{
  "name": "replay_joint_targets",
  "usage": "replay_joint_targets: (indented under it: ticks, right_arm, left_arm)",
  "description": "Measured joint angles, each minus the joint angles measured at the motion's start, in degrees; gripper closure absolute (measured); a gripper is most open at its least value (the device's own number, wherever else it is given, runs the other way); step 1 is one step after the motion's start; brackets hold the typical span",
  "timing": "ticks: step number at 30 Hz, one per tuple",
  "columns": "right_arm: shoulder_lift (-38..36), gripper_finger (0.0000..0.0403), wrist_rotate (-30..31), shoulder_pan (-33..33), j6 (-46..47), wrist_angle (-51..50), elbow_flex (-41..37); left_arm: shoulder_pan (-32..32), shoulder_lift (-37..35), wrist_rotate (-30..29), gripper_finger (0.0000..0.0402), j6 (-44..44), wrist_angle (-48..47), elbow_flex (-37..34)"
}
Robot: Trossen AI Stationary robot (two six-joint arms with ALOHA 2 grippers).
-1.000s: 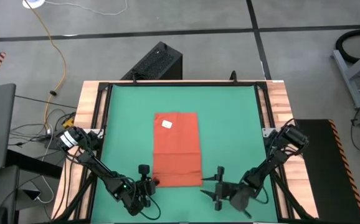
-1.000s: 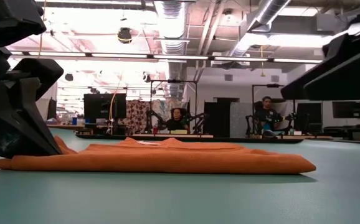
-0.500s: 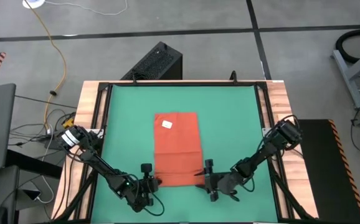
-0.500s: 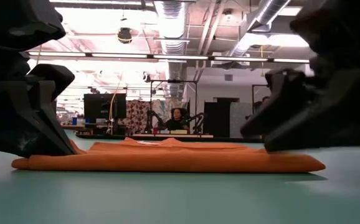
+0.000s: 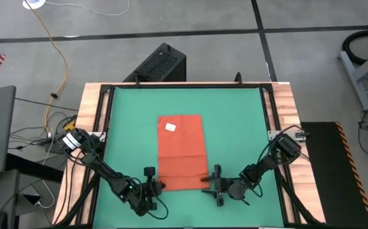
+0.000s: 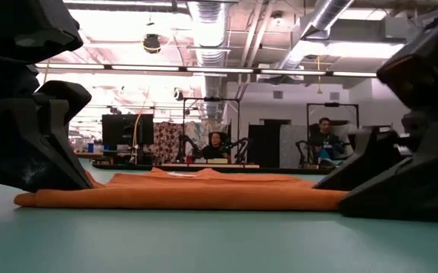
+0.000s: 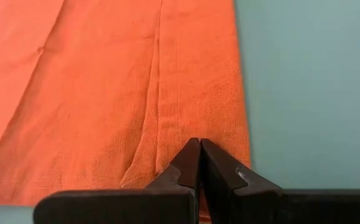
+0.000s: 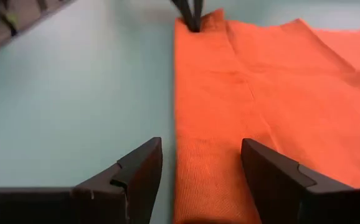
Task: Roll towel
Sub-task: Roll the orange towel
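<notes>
The orange-red towel (image 5: 181, 152) lies folded flat on the green mat (image 5: 235, 121), long side running near to far. Its white tag (image 5: 170, 126) is near the far end. My left gripper (image 5: 153, 186) is shut at the towel's near left corner, low on the mat; it is the dark mass on the left of the low view (image 6: 37, 144). My right gripper (image 5: 214, 184) is open at the near right corner. In its wrist view (image 8: 206, 177) its two fingers stand on either side of the towel's edge (image 8: 177, 143). My left gripper pinches the towel's near left corner (image 7: 220, 163) between its two shut fingers. It comes in low from the table's left side, slanting down. The cloth rises a little beside the fingertips (image 8: 211, 17); the rest of the towel lies flat on the mat. Whether my right gripper's fingers touch the towel, I cannot tell.
The mat fills a black frame on a wooden table (image 5: 287, 108). A black box (image 5: 162, 63) stands on the floor beyond the far edge. People sit at desks (image 6: 217, 144) far behind the table.
My right gripper has come down to the towel's near right corner, and now covers that end in the low view. My left gripper has stayed shut at the near left corner, and the towel's left end has drawn in slightly.
</notes>
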Motion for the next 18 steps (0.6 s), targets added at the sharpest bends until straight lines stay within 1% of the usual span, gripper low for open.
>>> replay_joint_targets:
  ticks: [4, 6, 9, 14, 18]
  right_arm:
    - [2.76, 0.0158, 1.72, 0.35, 3.95, 5.75, -1.31]
    - [2.83, 0.0159, 3.23, 0.52, 3.92, 5.62, -1.47]
    - [2.35, 0.0169, 5.96, 0.44, 5.07, 2.73, -0.88]
    - [2.10, 0.0216, 6.59, -0.17, 6.60, 0.09, -0.47]
    - [2.10, 0.0276, 6.91, -0.19, 6.60, 0.05, -0.45]
  left_arm:
    - [0.02, 0.00, 0.08, 0.0401, -0.01, -0.04, 0.02]
    - [0.09, 0.00, 0.09, 0.0401, -0.01, -0.04, 0.02]
    - [0.17, 0.01, 0.47, 0.0401, 0.04, 0.06, 0.02]
    - [0.20, 0.02, 1.06, 0.0401, 0.14, 0.02, 0.02]
    - [0.20, 0.02, 1.12, 0.0401, 0.73, 0.02, 0.02]
